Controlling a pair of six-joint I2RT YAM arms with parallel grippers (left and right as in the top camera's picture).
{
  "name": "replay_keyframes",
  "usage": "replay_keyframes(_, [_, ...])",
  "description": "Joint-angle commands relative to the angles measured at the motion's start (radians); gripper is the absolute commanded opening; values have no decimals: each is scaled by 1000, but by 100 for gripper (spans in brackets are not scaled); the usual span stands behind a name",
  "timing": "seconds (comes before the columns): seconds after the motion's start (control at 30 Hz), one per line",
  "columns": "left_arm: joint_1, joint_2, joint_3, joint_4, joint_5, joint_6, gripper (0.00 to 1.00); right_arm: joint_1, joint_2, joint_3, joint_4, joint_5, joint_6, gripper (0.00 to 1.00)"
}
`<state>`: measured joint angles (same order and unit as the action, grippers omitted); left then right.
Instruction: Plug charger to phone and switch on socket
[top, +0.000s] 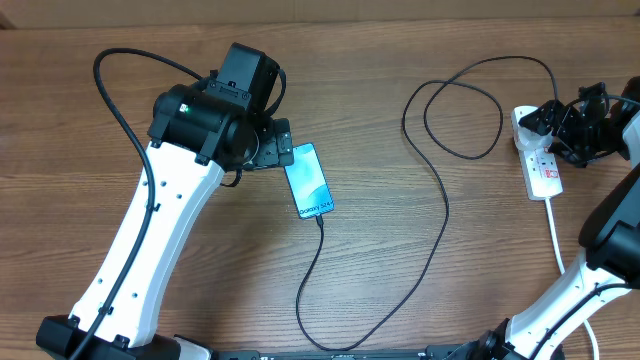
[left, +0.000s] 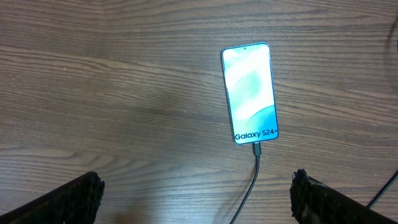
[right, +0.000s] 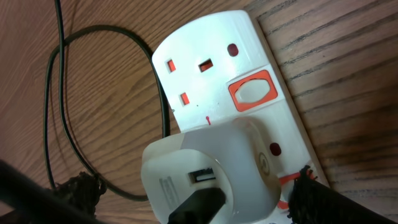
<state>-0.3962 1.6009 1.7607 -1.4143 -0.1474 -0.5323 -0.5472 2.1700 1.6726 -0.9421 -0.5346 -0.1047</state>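
Note:
The phone (top: 308, 180) lies flat on the wooden table with its blue-teal screen lit (left: 250, 93). The black charger cable (top: 440, 220) is plugged into the phone's bottom edge (left: 256, 149), runs toward the table's front edge, then loops back up to the white socket strip (top: 543, 165). My left gripper (top: 285, 143) hovers open just left of the phone, both fingers (left: 74, 199) apart and empty. My right gripper (top: 560, 125) hangs open over the strip's far end. It straddles the white adapter (right: 211, 168) with the black charger plug (right: 199, 205) in it. A red-framed switch (right: 252, 93) lies beside a free outlet.
The charger cable forms a wide loop (top: 455, 115) on the table left of the socket strip, seen also as black cable (right: 62, 112) in the right wrist view. The strip's white cord (top: 558, 240) runs toward the front right, past the right arm's base.

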Motion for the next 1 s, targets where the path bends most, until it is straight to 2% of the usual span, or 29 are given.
replay_keyframes(0.0, [-2, 2, 9, 1, -16, 1, 100, 5, 2, -26, 14, -6, 8, 100])
replay_keyframes(0.97, [-2, 2, 9, 1, -16, 1, 100, 87, 2, -30, -37, -9, 29, 100])
